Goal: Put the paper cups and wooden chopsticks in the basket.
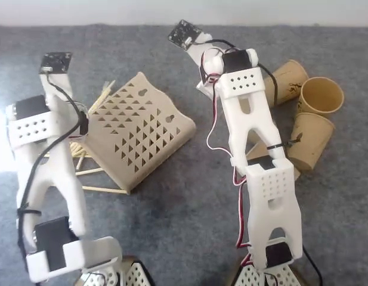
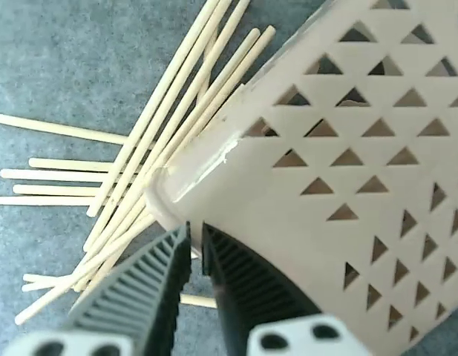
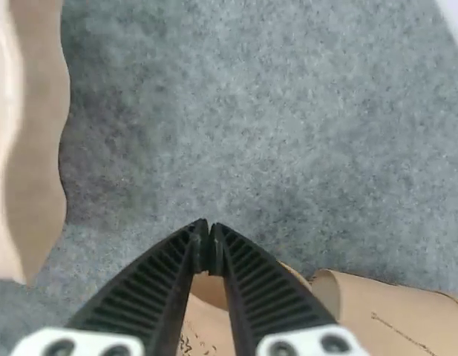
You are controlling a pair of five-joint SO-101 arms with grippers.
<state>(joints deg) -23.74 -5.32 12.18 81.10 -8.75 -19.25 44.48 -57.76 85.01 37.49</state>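
Okay, both sets of jaws are sitting together: left gripper (image 2: 196, 239) is gripping the rim of the tipped basket (image 2: 347, 185), beside the scattered wooden chopsticks (image 2: 165, 122); right gripper (image 3: 208, 239) is hanging over the paper cups (image 1: 319, 95). I'm judging only the basket's held; next move needs left jaws staying shut.

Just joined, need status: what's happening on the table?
The basket's rim is held. The basket lies tipped over on the mat. The left tool, shut, sits at its corner above scattered chopsticks. The right tool, also shut, hangs over the mat beside the paper cups.
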